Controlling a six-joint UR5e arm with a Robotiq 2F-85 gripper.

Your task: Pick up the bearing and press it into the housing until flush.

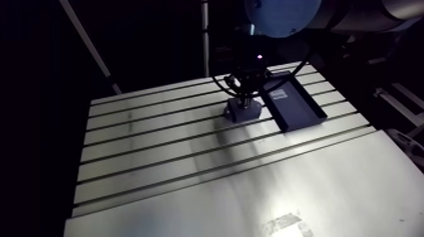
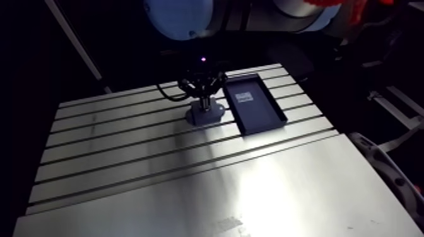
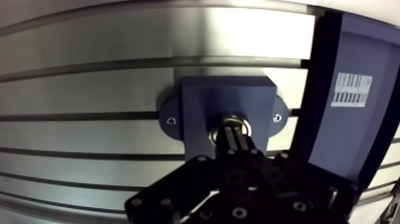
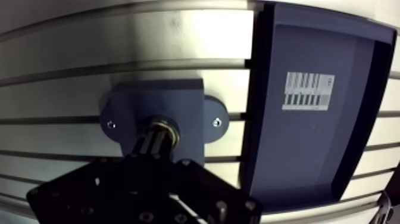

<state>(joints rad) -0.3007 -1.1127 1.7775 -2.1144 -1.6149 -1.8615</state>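
Under the wrist, on the slotted table (image 3: 89,89), sits the blue-grey housing (image 3: 202,98), a block with a rounded ear at each side and a screw (image 3: 172,120) in each ear. The bearing (image 3: 221,121) shows as a bright metal ring in the housing's central bore. The gripper (image 3: 236,134) stands directly over that bore with its two fingers drawn together, no gap showing between them. Their tips lie on or just above the ring; whether they touch it, and whether the ring sits flush, cannot be told. A dark tray (image 3: 357,47) with a barcode label (image 3: 350,89) lies just beside the housing. The bearing is probably steel: small, rigid, dense for its size and smooth enough to slip from a light pinch. Lifted, it is best taken across its outer ring, with the fingers square to the rim. For pressing, the load should fall evenly and straight down the bore axis, since a ring that tips will likely bind in a close fit. The housing looks light, so the screws likely matter in keeping it from sliding on the polished metal.
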